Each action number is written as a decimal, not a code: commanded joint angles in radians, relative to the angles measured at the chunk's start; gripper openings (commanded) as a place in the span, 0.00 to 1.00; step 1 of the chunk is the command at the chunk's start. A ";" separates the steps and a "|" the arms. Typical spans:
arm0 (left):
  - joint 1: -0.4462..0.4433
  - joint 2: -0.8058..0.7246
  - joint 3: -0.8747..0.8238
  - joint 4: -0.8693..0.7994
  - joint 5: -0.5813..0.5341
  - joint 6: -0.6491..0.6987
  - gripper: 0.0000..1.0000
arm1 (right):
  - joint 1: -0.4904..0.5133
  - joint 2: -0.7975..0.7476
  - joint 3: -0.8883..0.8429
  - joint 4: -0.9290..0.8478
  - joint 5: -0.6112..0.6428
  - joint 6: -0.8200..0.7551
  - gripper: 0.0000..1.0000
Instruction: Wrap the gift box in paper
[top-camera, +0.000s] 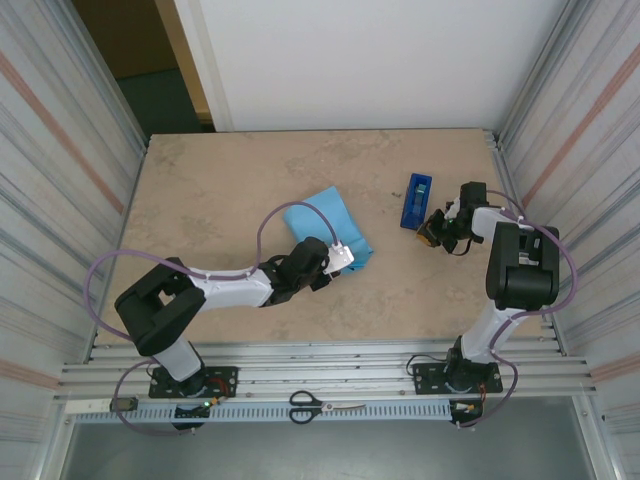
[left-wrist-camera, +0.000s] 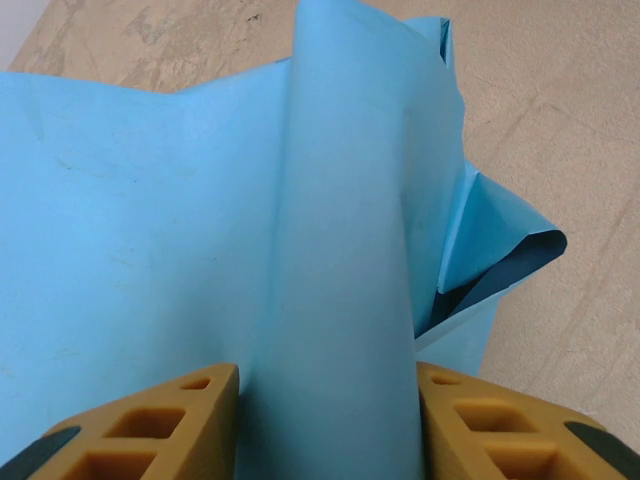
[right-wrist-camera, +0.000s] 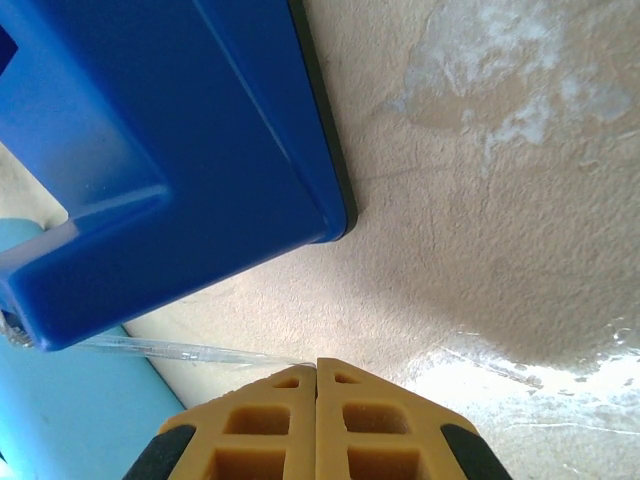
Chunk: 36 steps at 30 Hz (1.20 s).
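Two grips, left pincer (left-wrist-camera: 325, 395) on paper (left-wrist-camera: 150, 220), right pincer (right-wrist-camera: 317, 372) on tape strand (right-wrist-camera: 180, 350)

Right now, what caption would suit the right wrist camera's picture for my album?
Right gripper, shut, pinching a strand of clear tape running from the blue tape dispenser over the beige table.

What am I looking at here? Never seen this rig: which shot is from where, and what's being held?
Two robot arms bolted to a table. The wide picture comes from a camera overhead; the other two from cameras on each wrist, looking past the yellow fingers. The left claw is part open around a raised fold of the paper, light-blue side out. The right claw, shut, pinches clear tape drawn from the blue dispenser. Scissors lie by the arm bases.
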 joint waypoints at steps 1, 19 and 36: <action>-0.003 0.082 -0.035 -0.165 0.049 -0.049 0.43 | 0.002 0.032 -0.001 -0.129 0.046 -0.038 0.00; -0.005 0.082 -0.038 -0.168 0.052 -0.046 0.43 | 0.030 -0.085 0.002 -0.190 -0.021 -0.093 0.00; -0.009 0.092 -0.044 -0.152 0.047 -0.050 0.42 | 0.291 -0.471 -0.191 -0.050 -0.268 0.045 0.00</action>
